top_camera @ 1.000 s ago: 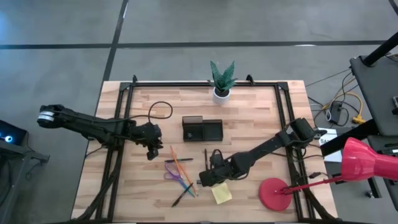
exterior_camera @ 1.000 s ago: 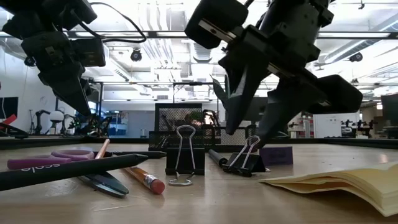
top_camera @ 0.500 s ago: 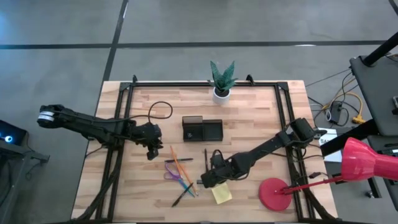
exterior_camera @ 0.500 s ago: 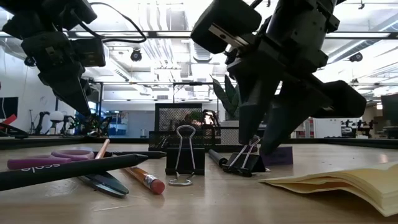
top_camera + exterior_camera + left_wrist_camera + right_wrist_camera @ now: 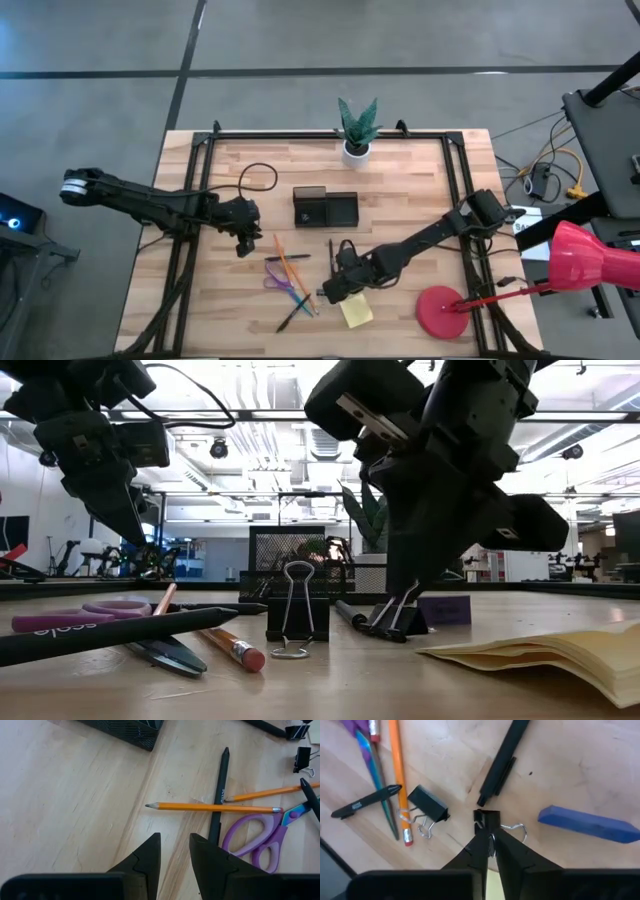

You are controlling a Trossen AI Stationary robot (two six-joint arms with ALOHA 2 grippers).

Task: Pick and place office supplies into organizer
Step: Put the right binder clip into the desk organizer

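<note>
The pale wooden slatted surface [image 5: 400, 180] carries a black mesh organizer [image 5: 325, 209] near its middle and a white pot with a green plant [image 5: 357, 150] at the far edge. Nearer the front lie purple-handled scissors [image 5: 280, 279], orange pencils [image 5: 291, 268], thin black pens [image 5: 293, 316], a yellow sticky-note pad [image 5: 356, 312], black binder clips [image 5: 297, 618] and a red round base [image 5: 441, 311].

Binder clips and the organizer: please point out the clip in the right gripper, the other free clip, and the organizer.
Held binder clip [image 5: 486, 818], right wrist view: its black body.
Free binder clip [image 5: 428, 805], right wrist view: its black body.
Organizer [image 5: 325, 209], high view: its black rim.
</note>
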